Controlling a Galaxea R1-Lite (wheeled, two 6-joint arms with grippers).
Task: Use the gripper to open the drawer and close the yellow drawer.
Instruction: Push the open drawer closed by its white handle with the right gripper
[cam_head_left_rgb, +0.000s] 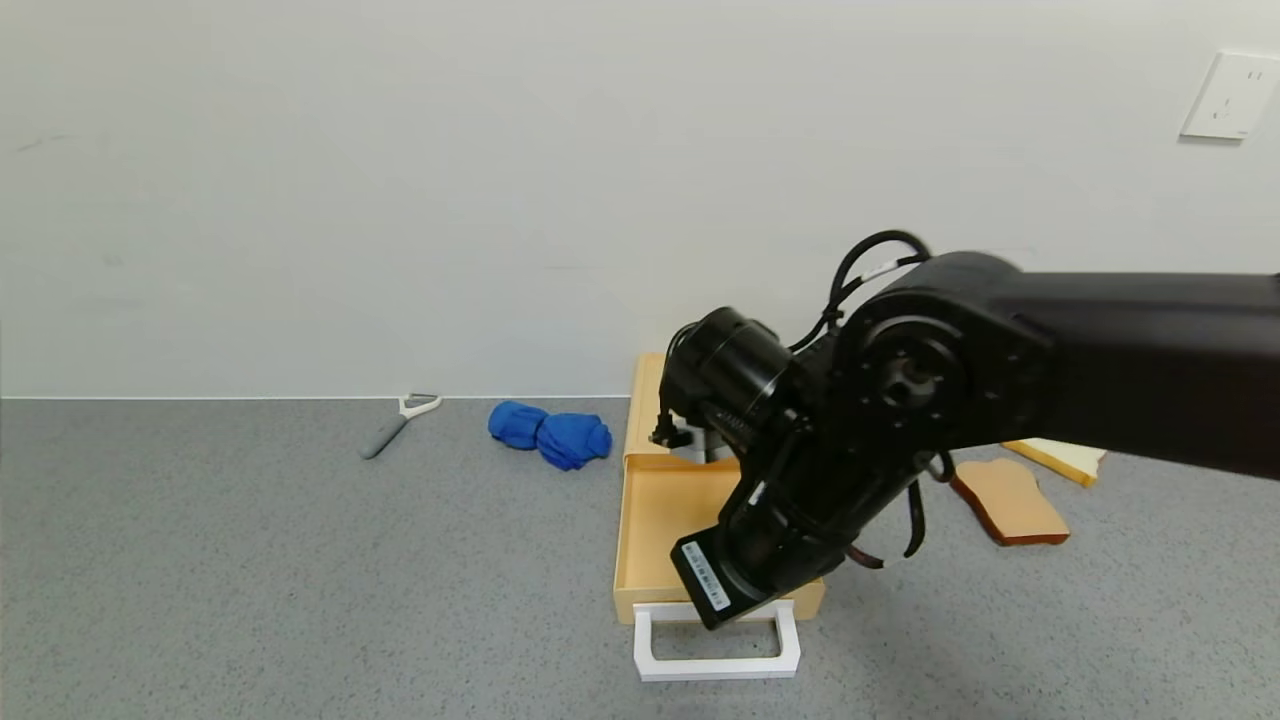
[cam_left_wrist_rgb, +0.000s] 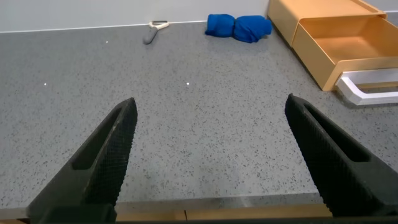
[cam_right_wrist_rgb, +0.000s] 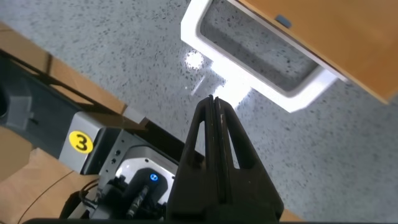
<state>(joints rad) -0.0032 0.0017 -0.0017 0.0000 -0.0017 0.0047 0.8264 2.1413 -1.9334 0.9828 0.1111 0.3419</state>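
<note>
Right gripper (cam_right_wrist_rgb: 214, 109), fingers pressed together, hangs just above the white handle (cam_head_left_rgb: 716, 650) of the drawer (cam_head_left_rgb: 660, 520) (pulled out toward the tabletop's (cam_head_left_rgb: 250, 580) near edge). Left gripper (cam_left_wrist_rgb: 211, 155) hovers spread.

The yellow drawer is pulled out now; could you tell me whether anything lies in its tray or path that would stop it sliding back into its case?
Nothing visible does. The yellow drawer looks empty where the right arm does not cover it, and the case behind it is clear. The right gripper, fingers shut, hovers by the white handle. The left gripper is off to the side.
</note>
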